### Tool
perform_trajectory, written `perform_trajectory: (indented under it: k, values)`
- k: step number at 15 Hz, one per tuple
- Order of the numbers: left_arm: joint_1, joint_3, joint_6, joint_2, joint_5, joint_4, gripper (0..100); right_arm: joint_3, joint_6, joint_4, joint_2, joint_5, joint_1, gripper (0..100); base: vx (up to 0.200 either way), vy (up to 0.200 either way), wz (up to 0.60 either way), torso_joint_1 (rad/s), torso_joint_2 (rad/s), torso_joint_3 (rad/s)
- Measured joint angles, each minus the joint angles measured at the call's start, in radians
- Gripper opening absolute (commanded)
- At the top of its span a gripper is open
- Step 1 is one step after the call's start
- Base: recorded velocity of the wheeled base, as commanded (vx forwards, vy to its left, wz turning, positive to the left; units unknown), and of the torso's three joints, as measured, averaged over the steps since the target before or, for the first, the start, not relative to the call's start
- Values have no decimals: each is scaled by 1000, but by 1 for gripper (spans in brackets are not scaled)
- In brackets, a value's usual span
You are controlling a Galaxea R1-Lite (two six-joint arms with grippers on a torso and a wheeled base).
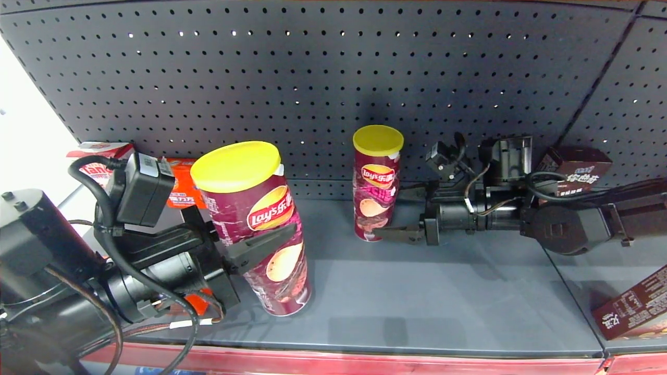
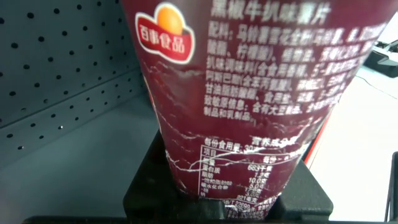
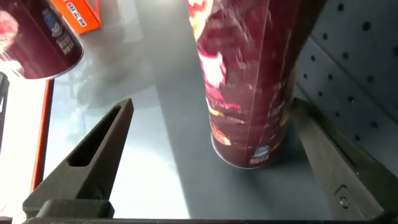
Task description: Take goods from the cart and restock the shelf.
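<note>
You're in a shop: a dark metal shelf (image 1: 417, 302) with a pegboard back (image 1: 312, 78) and a red strip (image 1: 365, 363) along its front edge carries retail-packed snacks: a yellow-lidded chip can (image 1: 255, 224), a second can (image 1: 376, 182) and printed boxes (image 1: 578, 166).

Item 1, first chip can (image 1: 376, 182): maroon tube with its yellow lid on, standing upright on the grey shelf (image 1: 417, 302) close to the shelf's pegboard back, about mid-width. It sits between the spread fingers of the right gripper (image 1: 390, 212), which do not touch it. Item 2, second chip can (image 1: 260, 229): same maroon tube and yellow lid, clamped at mid-height by the left gripper (image 1: 242, 221), leaning slightly, near the shelf's front edge and left of its middle; whether its base touches the shelf cannot be told.
</note>
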Motion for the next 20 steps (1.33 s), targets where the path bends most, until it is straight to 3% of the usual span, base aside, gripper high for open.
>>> perform_trajectory:
  k: [3,10,16,17,20]
  values:
    - [0,0,0,0,0,0,0,-8,7,-9,7,-35,-2,100,0,0,0,0,0,0]
    - [1,-1,0,11,0,0,0,-23,64,-207,87,-38,-4,100,0,0,0,0,0,0]
    - [1,-1,-1,20,0,0,0,-119,66,-219,168,-11,0,100,0,0,0,0,0,0]
    - [1,-1,-1,21,1,0,0,-131,66,-220,179,6,3,0,0,0,0,0,0,0]
    - [2,1,0,22,2,0,0,-138,64,-222,193,44,5,0,0,0,0,0,0,0]
